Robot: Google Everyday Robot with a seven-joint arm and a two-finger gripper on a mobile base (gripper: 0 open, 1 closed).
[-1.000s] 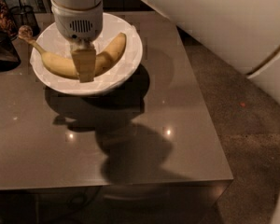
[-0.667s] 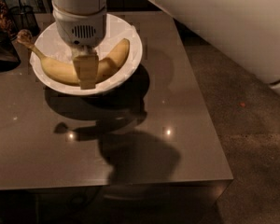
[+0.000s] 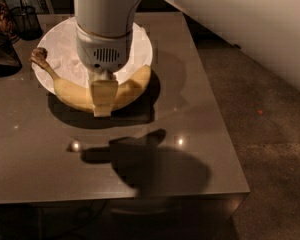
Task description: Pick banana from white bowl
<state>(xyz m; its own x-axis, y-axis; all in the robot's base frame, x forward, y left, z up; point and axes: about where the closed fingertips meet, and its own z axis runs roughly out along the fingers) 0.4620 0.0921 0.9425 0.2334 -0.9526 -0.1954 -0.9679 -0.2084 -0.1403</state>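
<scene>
The pale-yellow banana (image 3: 132, 83) with its dark brown stem end (image 3: 38, 57) hangs level in my gripper (image 3: 104, 106), over the near rim of the white bowl (image 3: 145, 40). The gripper comes straight down from the white wrist housing (image 3: 106, 29) and is shut on the banana's middle. One flat finger (image 3: 104, 95) covers the banana's centre; the other finger is hidden behind it. Crumpled white paper (image 3: 64, 51) lines the bowl. The wrist hides the bowl's middle.
A dark wire-mesh cup (image 3: 26, 20) stands at the back left, and a dark object (image 3: 2, 59) lies at the left edge. The glossy brown table (image 3: 190, 134) ends at the right and front, with floor (image 3: 270, 134) beyond. The white arm (image 3: 250, 19) crosses the upper right.
The banana was already held above the bowl with the gripper around its middle. It now hangs closer to the bowl's near rim, still in the gripper.
</scene>
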